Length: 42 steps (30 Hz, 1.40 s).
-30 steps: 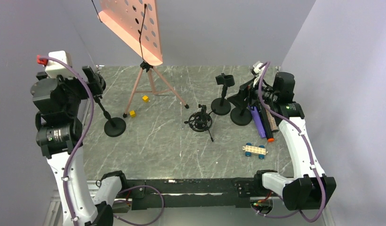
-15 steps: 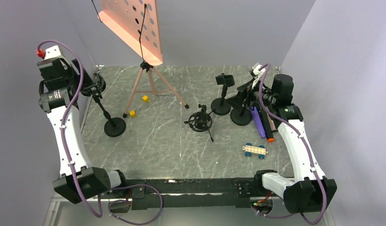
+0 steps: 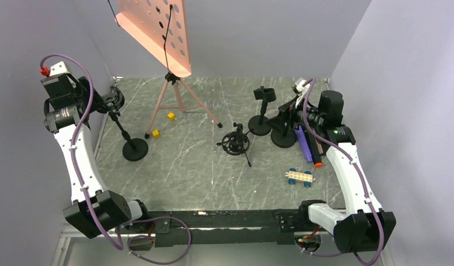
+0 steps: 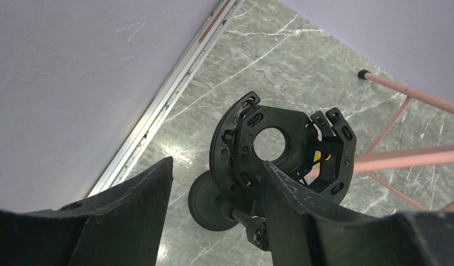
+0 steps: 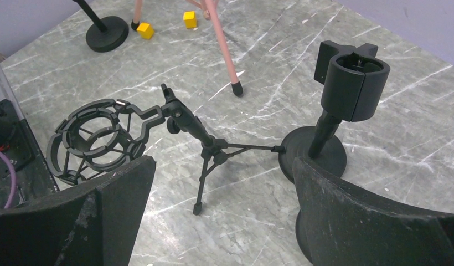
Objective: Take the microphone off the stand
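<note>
Top view: music stand desk [image 3: 155,30] is cut off by the upper edge. The right gripper [image 3: 285,116] is lost in dark clutter at right centre, jaws unreadable there. Left wrist view: fingers [image 4: 130,216] run off the lower edge. The lower-right one covers part of the shock mount [image 4: 236,155] and its stem. Right wrist view: the lower-right finger hides part of a round base [image 5: 324,158].

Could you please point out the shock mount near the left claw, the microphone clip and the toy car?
shock mount [image 4: 242,145]: left wrist view, ring face.
microphone clip [image 5: 355,83]: right wrist view, cylindrical holder.
toy car [image 3: 300,176]: top view, tan body.
</note>
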Each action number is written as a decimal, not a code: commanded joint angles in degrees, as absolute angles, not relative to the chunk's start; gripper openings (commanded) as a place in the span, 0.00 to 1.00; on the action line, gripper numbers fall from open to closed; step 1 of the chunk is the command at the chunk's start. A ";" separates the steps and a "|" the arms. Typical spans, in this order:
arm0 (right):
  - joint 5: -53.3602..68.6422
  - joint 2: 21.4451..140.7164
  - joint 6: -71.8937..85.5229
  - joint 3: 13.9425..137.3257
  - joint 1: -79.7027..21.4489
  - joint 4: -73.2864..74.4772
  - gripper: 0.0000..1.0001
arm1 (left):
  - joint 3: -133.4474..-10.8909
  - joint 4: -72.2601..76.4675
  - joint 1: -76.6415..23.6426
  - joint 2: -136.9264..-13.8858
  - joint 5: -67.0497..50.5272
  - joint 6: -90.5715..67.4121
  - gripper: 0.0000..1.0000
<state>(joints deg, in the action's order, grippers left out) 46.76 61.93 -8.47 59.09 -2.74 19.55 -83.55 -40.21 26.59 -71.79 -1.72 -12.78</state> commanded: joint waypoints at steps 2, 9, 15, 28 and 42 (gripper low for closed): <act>47.96 61.52 -8.45 60.52 -2.98 17.97 1.00 | -83.12 -40.33 26.36 -72.05 -2.04 -13.16 0.69; 47.29 60.78 -7.30 59.88 -2.96 17.01 1.00 | -81.65 -38.85 26.37 -73.56 -3.15 -12.72 0.54; 47.39 61.06 -7.30 60.17 -2.98 18.02 1.00 | -83.06 -38.68 26.37 -72.99 -4.39 -13.65 0.44; 48.44 62.93 -6.04 60.75 -3.00 17.20 1.00 | -83.49 -39.48 26.32 -65.87 -13.79 -15.32 0.06; 49.22 63.23 -5.24 61.60 -4.47 16.54 1.00 | -76.11 -37.46 26.36 -57.10 -39.12 -15.12 0.00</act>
